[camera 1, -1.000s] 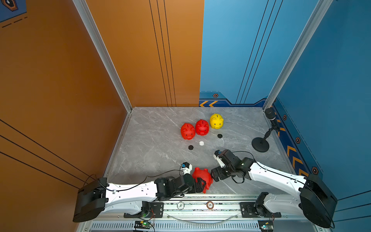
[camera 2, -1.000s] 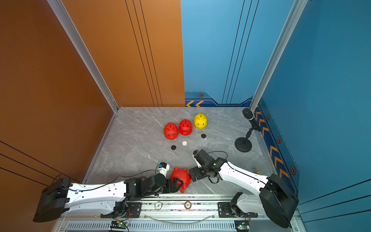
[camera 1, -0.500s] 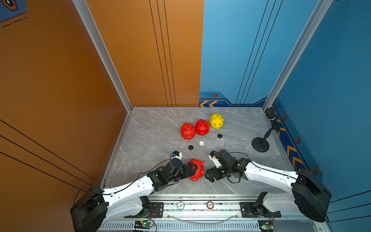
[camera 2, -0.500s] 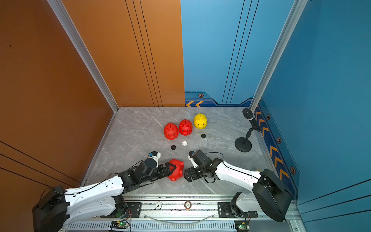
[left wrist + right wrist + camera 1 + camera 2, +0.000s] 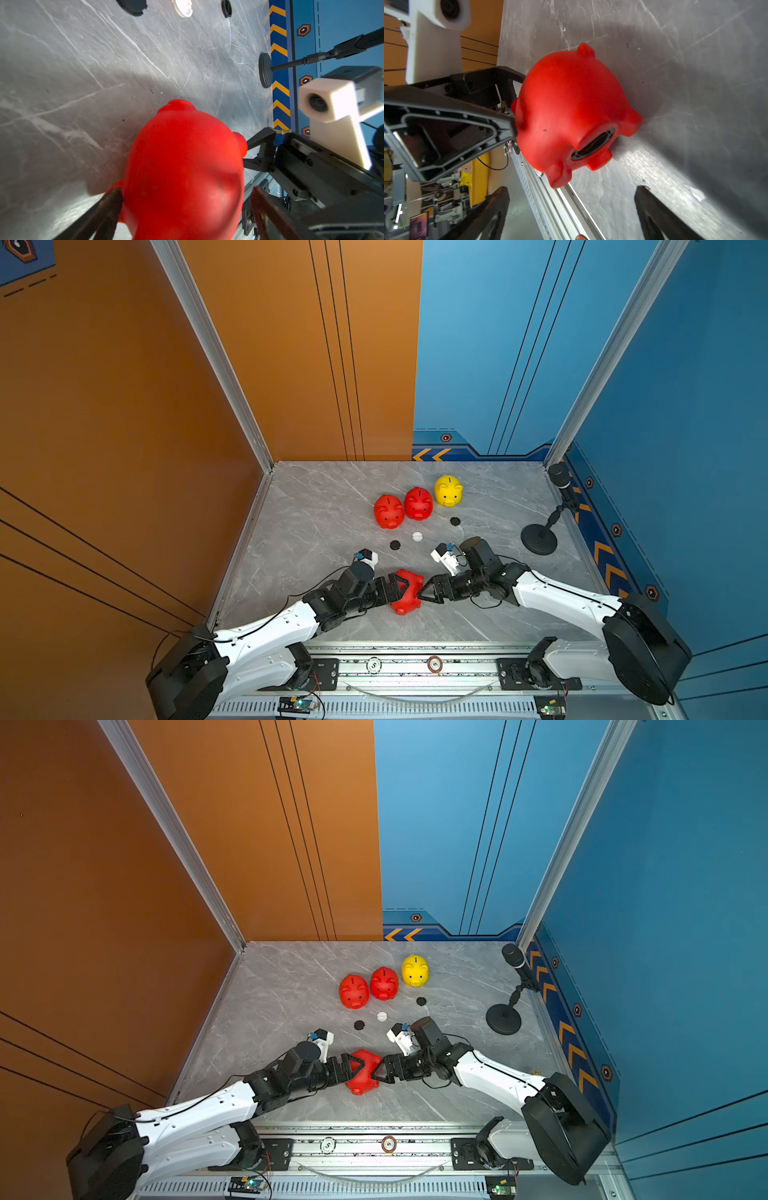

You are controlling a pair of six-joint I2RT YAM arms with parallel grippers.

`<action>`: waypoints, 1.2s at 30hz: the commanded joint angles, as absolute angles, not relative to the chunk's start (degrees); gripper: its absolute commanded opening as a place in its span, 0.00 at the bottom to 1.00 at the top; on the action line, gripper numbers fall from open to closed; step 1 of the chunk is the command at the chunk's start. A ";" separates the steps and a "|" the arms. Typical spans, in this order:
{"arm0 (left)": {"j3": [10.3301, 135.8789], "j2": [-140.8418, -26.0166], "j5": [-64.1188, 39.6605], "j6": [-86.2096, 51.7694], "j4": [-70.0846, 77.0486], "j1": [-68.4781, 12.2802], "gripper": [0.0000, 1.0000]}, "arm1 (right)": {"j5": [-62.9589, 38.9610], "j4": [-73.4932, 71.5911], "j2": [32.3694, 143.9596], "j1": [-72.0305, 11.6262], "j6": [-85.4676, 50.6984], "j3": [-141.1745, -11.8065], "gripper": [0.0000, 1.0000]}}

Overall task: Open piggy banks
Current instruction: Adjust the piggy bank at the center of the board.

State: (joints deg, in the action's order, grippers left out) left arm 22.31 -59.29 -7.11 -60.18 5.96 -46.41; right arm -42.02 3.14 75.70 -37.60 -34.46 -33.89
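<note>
The left wrist view's edge cuts off the red piggy bank [image 5: 182, 176], a black plug [image 5: 133, 7] and the white plug [image 5: 182, 8].

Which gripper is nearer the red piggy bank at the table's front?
Left. The left gripper is open around the front red piggy bank; the right gripper is open, just short of its underside.

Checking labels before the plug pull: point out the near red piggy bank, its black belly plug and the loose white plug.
near red piggy bank [image 5: 409, 602]: in a top view, on its lower body.
black belly plug [image 5: 592, 144]: right wrist view, on the plug's centre.
white plug [image 5: 417, 536]: in a top view, on its middle.
</note>
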 commanded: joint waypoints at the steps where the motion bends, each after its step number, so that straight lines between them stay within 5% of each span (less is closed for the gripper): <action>1: 20.89 -56.60 -7.76 -58.65 4.47 -45.02 0.98 | -42.31 -8.72 77.71 -37.93 -46.10 -31.65 0.91; 13: 20.09 -42.01 -2.39 -57.36 -9.41 -36.85 0.98 | -32.34 -12.53 78.32 -42.74 -57.35 -32.17 0.95; 36: 15.46 -30.75 -8.60 -53.15 -13.93 -29.91 0.98 | -1.90 7.19 88.77 -58.05 -63.72 -48.10 1.00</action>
State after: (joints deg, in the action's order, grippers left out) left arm 17.04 -32.18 -7.14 -54.76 -12.53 -30.87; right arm -8.93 0.71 86.96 -56.21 -63.07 -45.84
